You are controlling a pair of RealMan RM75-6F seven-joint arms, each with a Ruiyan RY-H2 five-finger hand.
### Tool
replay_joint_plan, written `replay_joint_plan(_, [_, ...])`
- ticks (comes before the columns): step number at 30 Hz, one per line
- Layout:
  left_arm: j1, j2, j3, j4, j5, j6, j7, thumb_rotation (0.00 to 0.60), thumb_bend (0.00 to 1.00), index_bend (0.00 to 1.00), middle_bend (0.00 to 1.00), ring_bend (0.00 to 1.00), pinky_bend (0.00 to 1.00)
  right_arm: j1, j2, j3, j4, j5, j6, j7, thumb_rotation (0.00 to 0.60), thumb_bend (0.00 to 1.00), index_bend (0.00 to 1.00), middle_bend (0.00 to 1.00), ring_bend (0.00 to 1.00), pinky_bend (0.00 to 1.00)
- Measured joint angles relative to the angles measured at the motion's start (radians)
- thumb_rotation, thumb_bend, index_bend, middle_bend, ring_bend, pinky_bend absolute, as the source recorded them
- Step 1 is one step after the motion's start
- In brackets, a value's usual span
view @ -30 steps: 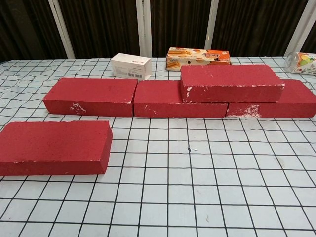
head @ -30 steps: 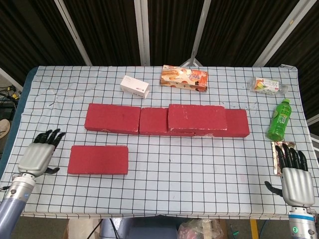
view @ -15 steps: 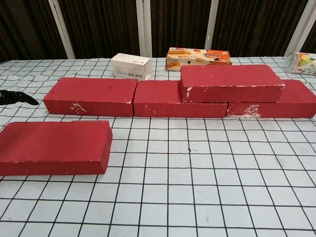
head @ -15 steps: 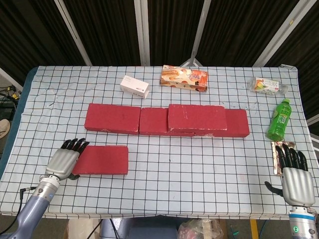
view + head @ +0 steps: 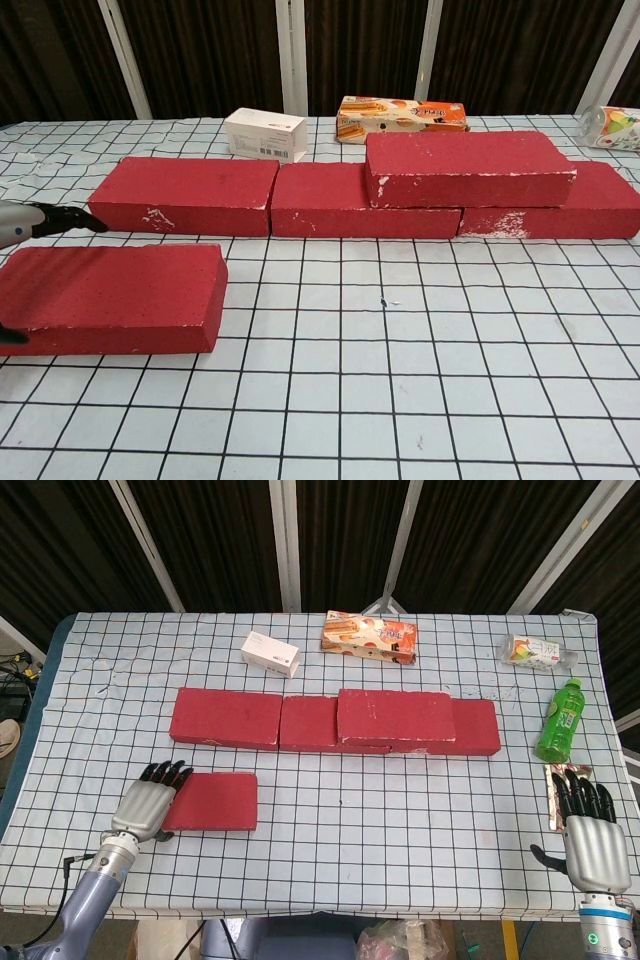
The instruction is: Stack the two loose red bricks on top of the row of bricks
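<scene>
Three red bricks form a row (image 5: pixel 225 718) (image 5: pixel 185 194) across the table's middle. A fourth red brick (image 5: pixel 396 717) (image 5: pixel 468 168) lies on top of the row, over its right half. One loose red brick (image 5: pixel 212 800) (image 5: pixel 110 298) lies flat at the front left. My left hand (image 5: pixel 150 802) (image 5: pixel 30 222) is at that brick's left end, fingers reaching over its far edge and thumb by its near side, spread rather than clamped. My right hand (image 5: pixel 590 830) hovers near the front right edge, fingers apart and holding nothing; the chest view does not show it.
Behind the row stand a white box (image 5: pixel 270 653) and an orange snack box (image 5: pixel 369 638). A green bottle (image 5: pixel 559 720) lies at the right, a clear bottle (image 5: pixel 538 652) lies at the back right. A thin brown strip (image 5: pixel 552 798) lies beside my right hand.
My left hand has moved right from the table's left edge to the loose brick's left end, its fingers now over the brick. The right hand and all bricks stayed put.
</scene>
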Motion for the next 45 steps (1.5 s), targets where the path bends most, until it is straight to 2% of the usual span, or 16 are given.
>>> replay_joint_plan(6, [-0.016,-0.028,0.0,0.019,-0.01,0.014,0.006,0.6,0.0,0.0,0.0,0.0,0.1,-0.005,0.0,0.009,0.001,-0.001,-0.005,-0.002,0.6,0.15,0.0,0.0,0.0,0.0])
replay_joint_plan(22, [-0.084,-0.072,-0.008,0.029,-0.136,0.03,0.086,0.6,0.0,0.0,0.0,0.0,0.12,-0.017,0.0,0.029,0.003,0.004,-0.019,-0.008,0.6,0.15,0.0,0.0,0.0,0.0])
replay_joint_plan(38, [-0.14,-0.101,-0.005,0.033,-0.22,0.059,0.129,0.6,0.0,0.0,0.13,0.06,0.16,-0.025,0.003,0.038,0.001,-0.004,-0.032,-0.004,0.6,0.15,0.0,0.0,0.0,0.0])
replay_joint_plan(42, [-0.151,-0.103,-0.004,0.037,-0.227,0.062,0.129,0.6,0.0,0.04,0.17,0.06,0.16,-0.026,0.006,0.038,-0.004,-0.001,-0.04,-0.007,0.6,0.15,0.0,0.0,0.0,0.0])
replay_joint_plan(45, [-0.156,-0.103,-0.004,0.037,-0.226,0.061,0.123,0.6,0.0,0.11,0.21,0.07,0.16,-0.027,0.008,0.039,-0.007,-0.001,-0.043,-0.009,0.6,0.15,0.0,0.0,0.0,0.0])
